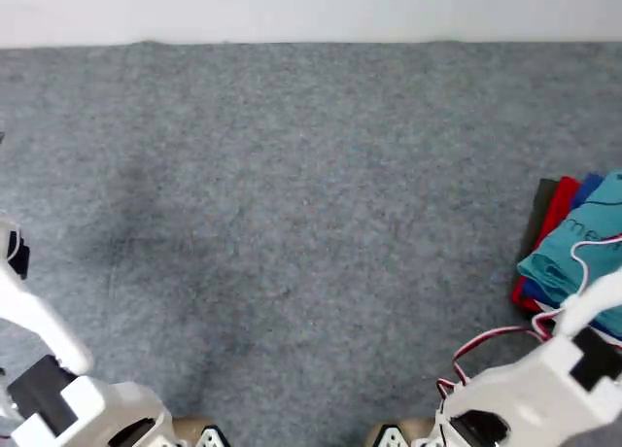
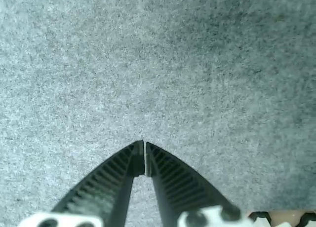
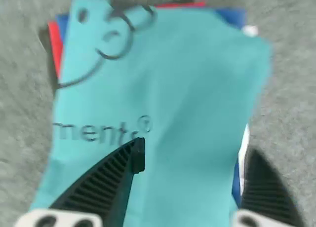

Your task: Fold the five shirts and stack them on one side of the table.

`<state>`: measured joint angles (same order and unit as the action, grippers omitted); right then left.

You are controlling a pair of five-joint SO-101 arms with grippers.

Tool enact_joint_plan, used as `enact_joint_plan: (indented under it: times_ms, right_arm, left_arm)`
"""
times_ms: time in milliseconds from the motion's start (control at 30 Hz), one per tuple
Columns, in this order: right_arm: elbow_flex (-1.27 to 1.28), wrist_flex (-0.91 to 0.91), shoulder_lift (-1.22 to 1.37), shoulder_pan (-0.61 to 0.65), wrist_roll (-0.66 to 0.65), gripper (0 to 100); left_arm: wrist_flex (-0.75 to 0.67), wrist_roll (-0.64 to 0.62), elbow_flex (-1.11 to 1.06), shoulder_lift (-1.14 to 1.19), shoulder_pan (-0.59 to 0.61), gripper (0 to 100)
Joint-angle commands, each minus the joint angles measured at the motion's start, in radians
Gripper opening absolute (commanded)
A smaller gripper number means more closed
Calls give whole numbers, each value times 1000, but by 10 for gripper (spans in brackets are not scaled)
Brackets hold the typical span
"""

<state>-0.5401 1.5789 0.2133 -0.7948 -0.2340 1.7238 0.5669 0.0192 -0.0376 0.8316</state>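
A stack of folded shirts [image 1: 569, 248] lies at the table's right edge, a teal shirt [image 3: 163, 113] with dark print on top, red, blue and dark ones showing beneath. My right gripper [image 3: 197, 160] hangs open just above the teal shirt, holding nothing; its arm [image 1: 544, 379] stands at the front right. Over bare grey felt my left gripper [image 2: 144, 155] is shut with its black ribbed fingers [image 2: 118, 177] pressed tip to tip and nothing between them. The left arm [image 1: 58, 389] is at the front left corner.
Grey felt table [image 1: 292, 204] stretches wide between the two arms, ending at a white wall [image 1: 311, 10] at the back. Red and white cables [image 1: 491, 345] loop off the right arm near the shirt stack.
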Motion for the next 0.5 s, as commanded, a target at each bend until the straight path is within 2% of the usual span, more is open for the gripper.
enact_joint_plan:
  times_ms: [0, 67, 200, 267, 367, 467]
  right_arm:
    - [-69, 102, -116, 71, 5, 370]
    - [-69, 171, -139, 131, -8, 281]
    - [-64, 213, -143, 209, -9, 0]
    - [-18, 213, -133, 216, -6, 62]
    - [77, 174, -85, 223, -6, 8]
    - [198, 140, -1, 229, -6, 10]
  left_arm:
    - [12, 2, 35, -44, -5, 15]
    - [12, 2, 35, -43, -5, 15]
    - [12, 2, 35, -43, -3, 15]
    - [12, 2, 35, -43, -2, 15]
    - [12, 2, 35, -41, -2, 15]
    - [12, 2, 33, -41, -2, 15]
